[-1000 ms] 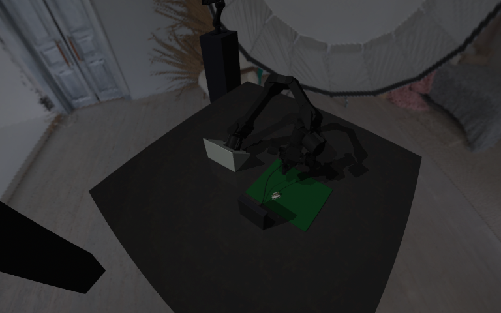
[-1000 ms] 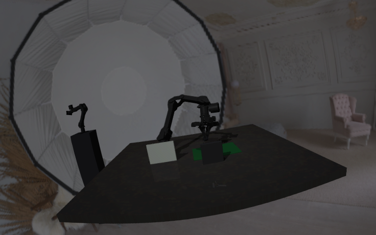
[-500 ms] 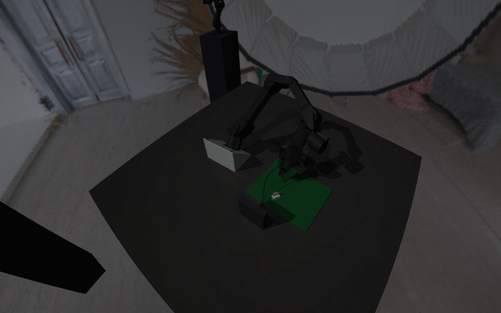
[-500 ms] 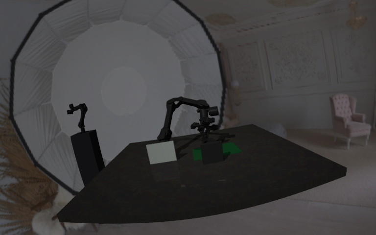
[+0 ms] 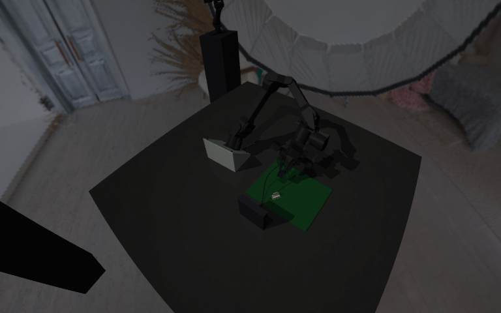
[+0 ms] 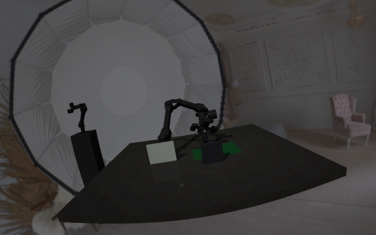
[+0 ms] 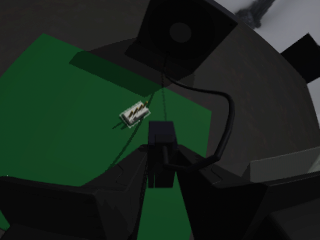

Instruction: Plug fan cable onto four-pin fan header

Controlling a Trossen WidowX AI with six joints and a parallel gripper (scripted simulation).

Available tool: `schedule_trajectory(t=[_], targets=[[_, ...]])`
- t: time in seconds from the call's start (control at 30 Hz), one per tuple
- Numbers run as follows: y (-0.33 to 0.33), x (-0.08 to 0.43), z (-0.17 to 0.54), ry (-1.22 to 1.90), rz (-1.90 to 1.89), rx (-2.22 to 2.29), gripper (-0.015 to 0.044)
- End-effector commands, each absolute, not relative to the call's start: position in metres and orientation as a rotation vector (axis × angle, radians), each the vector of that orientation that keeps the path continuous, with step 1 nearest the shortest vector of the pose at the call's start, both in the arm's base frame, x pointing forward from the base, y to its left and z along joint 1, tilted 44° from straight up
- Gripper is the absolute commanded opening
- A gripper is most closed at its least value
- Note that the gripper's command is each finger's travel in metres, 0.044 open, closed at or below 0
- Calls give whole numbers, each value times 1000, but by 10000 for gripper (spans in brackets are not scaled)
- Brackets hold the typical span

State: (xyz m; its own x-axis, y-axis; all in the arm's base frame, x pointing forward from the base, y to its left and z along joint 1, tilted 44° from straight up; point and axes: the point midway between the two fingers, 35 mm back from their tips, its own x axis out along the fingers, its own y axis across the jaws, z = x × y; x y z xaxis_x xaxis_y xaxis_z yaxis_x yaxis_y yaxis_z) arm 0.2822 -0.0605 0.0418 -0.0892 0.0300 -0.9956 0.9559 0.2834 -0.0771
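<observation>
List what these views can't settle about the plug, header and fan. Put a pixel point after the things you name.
- Plug (image 7: pixel 162 131) underside, sockets: wrist view, turned away from the camera.
- Plug's grip area: top view, too dark and small against the gripper (image 5: pixel 283 175) (image 7: pixel 162 150).
- Header (image 5: pixel 276 195) (image 7: pixel 134 114): exterior view, behind the fan (image 5: pixel 252 211) (image 6: pixel 212 152) (image 7: pixel 180 33).
- Exact pin shape: top view, too small.
- Fan's upper end: wrist view, cut off by the top edge.

Arm (image 5: pixel 258 103) (image 6: pixel 167 119): raised from its base, bent at the elbow, forearm sloping downward to the wrist. Wrist (image 5: pixel 303 138) (image 6: pixel 203 116): bent, directing the gripper (image 5: pixel 285 170) (image 6: pixel 205 137) (image 7: pixel 162 151) downward. Fingers: nearly together, clamped, a narrow gap between them. Finger carriages: spread to both sides of the wrist. Exact wrist roll: not determinable
</observation>
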Motion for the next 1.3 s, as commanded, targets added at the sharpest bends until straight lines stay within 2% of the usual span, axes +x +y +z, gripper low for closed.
schedule_trajectory(t=[0.0, 1.27], targets=[[-60, 282, 42, 1360, -1073, 947, 0], [-48, 291, 67, 711, -1198, 798, 0]])
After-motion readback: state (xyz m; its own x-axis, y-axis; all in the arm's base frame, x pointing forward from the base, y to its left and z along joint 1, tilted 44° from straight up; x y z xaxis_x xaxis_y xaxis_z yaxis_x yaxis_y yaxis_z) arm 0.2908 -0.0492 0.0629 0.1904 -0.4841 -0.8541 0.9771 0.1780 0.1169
